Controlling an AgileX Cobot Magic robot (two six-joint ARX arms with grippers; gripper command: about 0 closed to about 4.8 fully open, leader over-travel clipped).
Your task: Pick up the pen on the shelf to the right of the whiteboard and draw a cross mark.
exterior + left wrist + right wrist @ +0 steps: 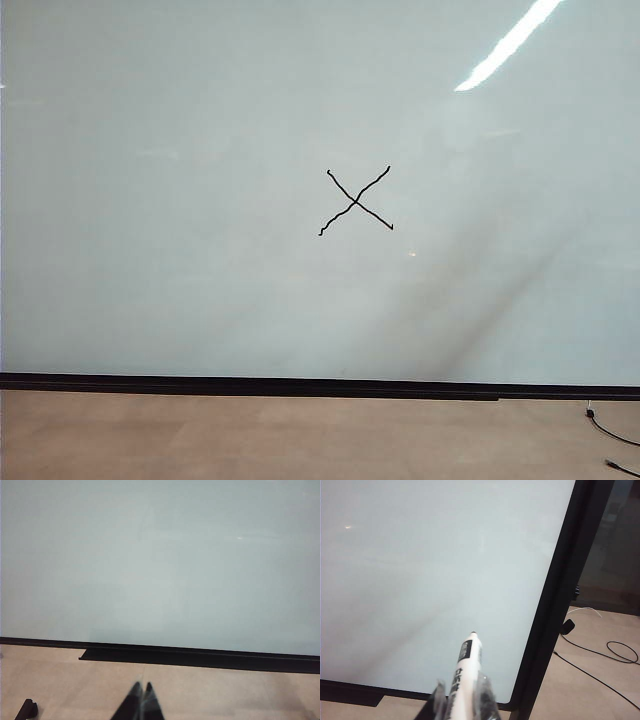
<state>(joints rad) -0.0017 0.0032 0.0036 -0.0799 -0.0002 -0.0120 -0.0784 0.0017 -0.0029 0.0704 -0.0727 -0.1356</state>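
The whiteboard [200, 200] fills most of the exterior view, and a black cross mark [356, 202] of two wavy strokes sits near its middle. Neither arm shows in that view. In the right wrist view my right gripper [462, 687] is shut on the pen [466, 667], a white marker with black print and a dark tip pointing at the whiteboard [420, 580] near its right frame, the tip off the surface. In the left wrist view my left gripper [142, 686] is shut and empty, low in front of the whiteboard [150, 555] and over the floor. The shelf is out of view.
A black strip [300, 385] runs along the board's bottom edge above a tan floor [300, 440]. The board's black side frame [560, 605] stands beside the pen. Black cables [600, 655] lie on the floor past the frame. A black tray edge [200, 657] juts under the board.
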